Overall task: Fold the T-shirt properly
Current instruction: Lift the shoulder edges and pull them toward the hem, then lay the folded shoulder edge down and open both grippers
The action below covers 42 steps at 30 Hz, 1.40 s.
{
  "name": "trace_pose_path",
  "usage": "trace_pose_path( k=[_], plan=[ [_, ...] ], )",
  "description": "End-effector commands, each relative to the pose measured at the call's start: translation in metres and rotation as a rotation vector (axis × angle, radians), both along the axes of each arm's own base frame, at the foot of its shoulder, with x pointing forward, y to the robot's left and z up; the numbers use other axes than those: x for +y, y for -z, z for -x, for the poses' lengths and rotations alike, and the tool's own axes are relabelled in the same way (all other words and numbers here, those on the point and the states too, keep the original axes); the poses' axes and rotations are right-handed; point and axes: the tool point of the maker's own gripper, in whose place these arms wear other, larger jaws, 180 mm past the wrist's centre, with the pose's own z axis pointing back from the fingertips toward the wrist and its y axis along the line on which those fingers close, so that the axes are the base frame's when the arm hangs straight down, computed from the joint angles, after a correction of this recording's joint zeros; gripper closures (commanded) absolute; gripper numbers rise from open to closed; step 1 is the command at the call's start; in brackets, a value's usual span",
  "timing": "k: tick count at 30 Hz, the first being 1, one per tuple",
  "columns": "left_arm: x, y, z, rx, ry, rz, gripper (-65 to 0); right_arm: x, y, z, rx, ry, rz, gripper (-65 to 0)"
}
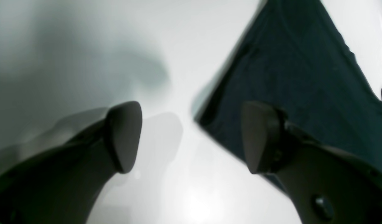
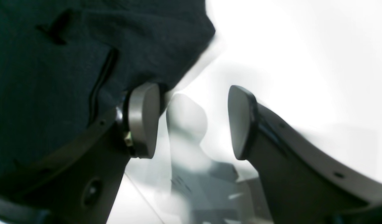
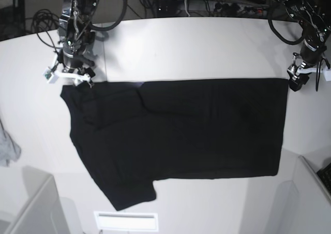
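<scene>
Base view, T-shirt [image 3: 196, 130]: black, spread flat across the white desk [image 3: 196, 42], one sleeve toward the near edge.
Left claw [image 1: 191, 137]: wide apart, empty, at the shirt's corner.
Right claw [image 2: 192, 123]: wide apart, empty, beside the opposite top corner.
Grey cloth [image 3: 8, 148]: at the desk's edge, apart from the shirt.

Matt black cloth T-shirt [image 3: 207, 125] lies on a smooth, faintly glossy white table [image 3: 207, 47].

- A white table [image 3: 207, 42] is seen across most of the base view.
- A small grey cloth [image 3: 7, 147] is draped at the table's left edge.
- Black cables [image 3: 41, 19] are coiled behind the table's far left corner.
- A white slotted panel [image 3: 125, 221] is set at the near edge.
</scene>
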Motion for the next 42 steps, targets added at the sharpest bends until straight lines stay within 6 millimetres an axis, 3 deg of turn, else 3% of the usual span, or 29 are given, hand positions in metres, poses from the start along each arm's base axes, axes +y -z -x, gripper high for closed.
trace_pose_path(
  k=[1,6,8,13,25,27,29,34,35,42],
  plan=[
    [0.005,-0.011,-0.010,-0.038,0.007,-0.021,-47.2,-0.004,-0.012,-0.014,-0.053,-0.005,0.022,-33.6],
    [-0.021,0.006,-0.032,-0.024,0.070,0.040,-47.2,-0.005,-0.012,-0.025,-0.061,-0.003,0.021,-33.6],
    [-0.024,0.013,-0.034,-0.015,0.071,0.064,-47.2,-0.015,-0.011,-0.025,-0.058,0.025,0.023,-33.5],
    [-0.026,0.023,-0.039,-0.008,0.059,0.101,-47.1,-0.032,-0.001,-0.025,-0.034,0.078,0.018,-33.5],
    [-0.020,0.028,-0.044,0.065,0.076,0.015,-46.4,-0.030,0.006,-0.024,-0.014,0.071,0.013,-32.9],
    [-0.020,0.028,-0.045,0.067,0.077,0.012,-41.0,-0.030,0.007,-0.023,-0.011,0.071,0.012,-32.6],
    [-0.020,0.028,-0.045,0.067,0.077,0.012,-30.9,-0.030,0.008,-0.022,-0.008,0.074,0.012,-29.7],
    [-0.039,0.034,-0.052,0.089,0.150,0.009,0.0,-0.020,0.001,-0.034,-0.067,-0.010,0.005,-5.7],
    [-0.043,0.036,-0.052,0.095,0.164,0.009,0.0,-0.019,0.001,-0.034,-0.074,-0.022,0.004,0.0],
    [-0.043,0.039,-0.042,0.121,0.177,-0.004,0.0,-0.036,0.005,-0.017,-0.054,0.029,0.014,0.0]
  ],
)
